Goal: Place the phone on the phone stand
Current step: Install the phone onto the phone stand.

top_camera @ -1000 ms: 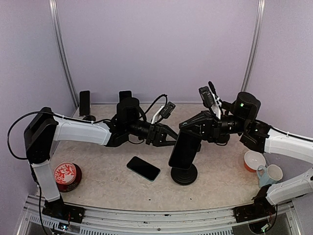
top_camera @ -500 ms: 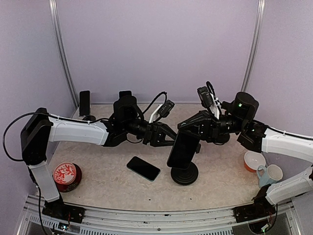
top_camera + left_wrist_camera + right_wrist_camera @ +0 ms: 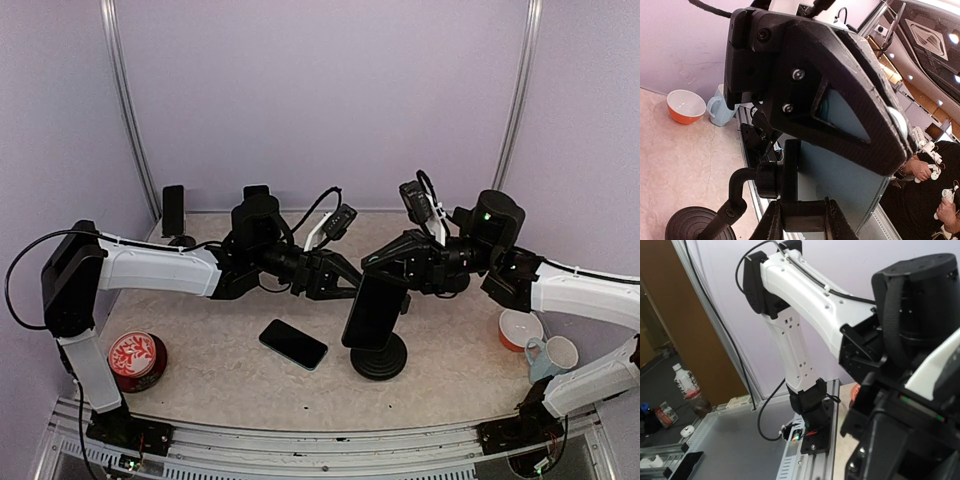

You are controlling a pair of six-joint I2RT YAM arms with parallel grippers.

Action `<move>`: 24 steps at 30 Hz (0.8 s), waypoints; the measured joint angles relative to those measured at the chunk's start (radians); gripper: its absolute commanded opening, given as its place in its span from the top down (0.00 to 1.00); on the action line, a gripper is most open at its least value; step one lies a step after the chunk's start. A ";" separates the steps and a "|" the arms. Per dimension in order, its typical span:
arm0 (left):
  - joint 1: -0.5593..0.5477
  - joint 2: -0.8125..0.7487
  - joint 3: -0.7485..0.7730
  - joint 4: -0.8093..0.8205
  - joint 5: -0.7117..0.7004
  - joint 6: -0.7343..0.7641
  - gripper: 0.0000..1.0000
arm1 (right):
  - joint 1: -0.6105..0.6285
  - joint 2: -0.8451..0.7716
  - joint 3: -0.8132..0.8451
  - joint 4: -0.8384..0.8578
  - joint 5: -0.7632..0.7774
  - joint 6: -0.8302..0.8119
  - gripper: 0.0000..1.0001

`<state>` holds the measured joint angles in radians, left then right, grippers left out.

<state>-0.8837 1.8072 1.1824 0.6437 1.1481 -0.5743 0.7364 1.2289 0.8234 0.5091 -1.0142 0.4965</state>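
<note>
My left gripper [image 3: 342, 284] is pinched narrow on the phone [image 3: 372, 312], holding it upright in the phone stand [image 3: 379, 361] cradle to seat it square; my right gripper [image 3: 396, 274] is nearly closed at the stand head, likely bracing it, contact unconfirmed.

Mid-frame, a phone [image 3: 373, 312] stands tilted over the stand [image 3: 378, 357], with the left gripper [image 3: 343, 284] and right gripper [image 3: 387, 270] both at its upper end. A second phone [image 3: 293, 344] (dark, glossy) lies flat, lower left of it.
</note>
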 measured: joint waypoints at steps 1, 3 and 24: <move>0.000 0.000 0.000 0.000 0.000 0.000 1.00 | 0.000 0.000 -0.002 0.004 -0.002 0.001 1.00; 0.000 0.000 0.000 0.000 0.000 0.000 1.00 | 0.000 0.004 -0.005 0.012 -0.005 0.004 1.00; 0.000 0.000 0.000 -0.001 -0.015 0.003 1.00 | 0.000 0.018 -0.024 0.006 -0.010 -0.006 1.00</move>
<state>-0.8833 1.8072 1.1824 0.6426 1.1328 -0.5713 0.7364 1.2472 0.7990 0.5152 -1.0241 0.4908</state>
